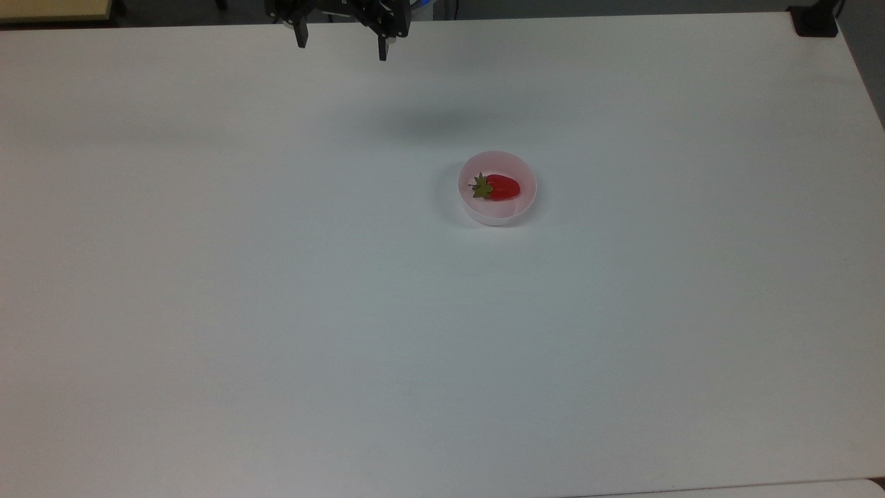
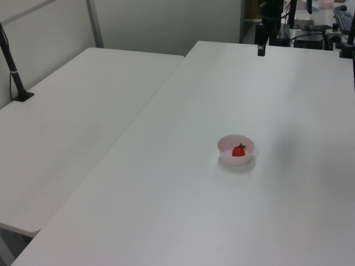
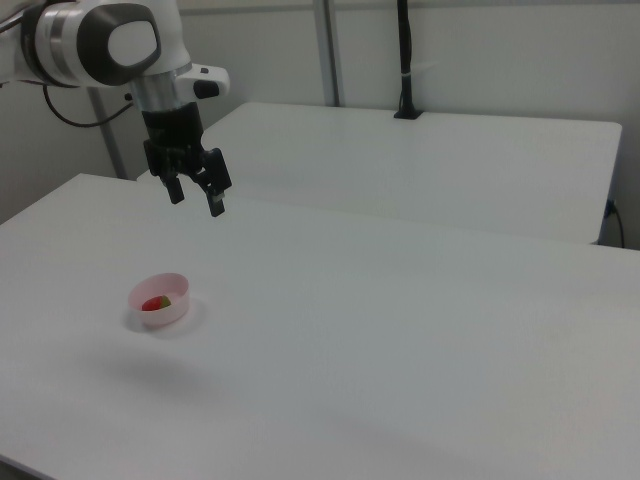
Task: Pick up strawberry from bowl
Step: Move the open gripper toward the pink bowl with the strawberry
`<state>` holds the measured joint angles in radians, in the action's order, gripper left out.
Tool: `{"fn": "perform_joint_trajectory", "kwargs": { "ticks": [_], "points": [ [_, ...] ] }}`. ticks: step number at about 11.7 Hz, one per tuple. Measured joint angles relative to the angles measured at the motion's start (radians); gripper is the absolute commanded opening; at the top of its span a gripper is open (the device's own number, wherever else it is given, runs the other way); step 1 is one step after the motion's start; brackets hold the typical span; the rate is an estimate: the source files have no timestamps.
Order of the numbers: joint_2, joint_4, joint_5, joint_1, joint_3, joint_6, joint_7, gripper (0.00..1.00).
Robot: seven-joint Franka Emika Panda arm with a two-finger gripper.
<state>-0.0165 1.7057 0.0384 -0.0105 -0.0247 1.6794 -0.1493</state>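
— Where does the strawberry (image 1: 500, 187) sit?

— It lies on its side inside the pale pink bowl (image 1: 498, 214), green cap toward the top view's left, red tip toward the top view's right. The bowl stands on the white table (image 1: 276, 311), a little toward the top view's right of the middle.

— And the gripper (image 1: 342, 43)?

— It hangs in the air well apart from the bowl, at the top edge of the top view. Its two black fingers (image 1: 301, 36) are spread wide with nothing between them. In the right view the gripper (image 3: 196, 197) hangs above and behind the bowl (image 3: 160, 299), fingers pointing down, below the white arm (image 3: 100, 40).

— Anything under it?

— A soft shadow (image 1: 429, 124) falls on the table between the gripper and the bowl in the top view.

— What else is there?

— A second white table (image 2: 72, 122) adjoins the first on the left view's left, with a black post (image 2: 14, 72) standing on it.
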Motion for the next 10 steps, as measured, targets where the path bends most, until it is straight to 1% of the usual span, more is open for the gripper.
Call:
{"fn": "perform_joint_trajectory", "kwargs": {
  "ticks": [10],
  "points": [
    [0.02,0.001,0.0,0.005,-0.01,0.0,0.006,1.0]
  ]
}}
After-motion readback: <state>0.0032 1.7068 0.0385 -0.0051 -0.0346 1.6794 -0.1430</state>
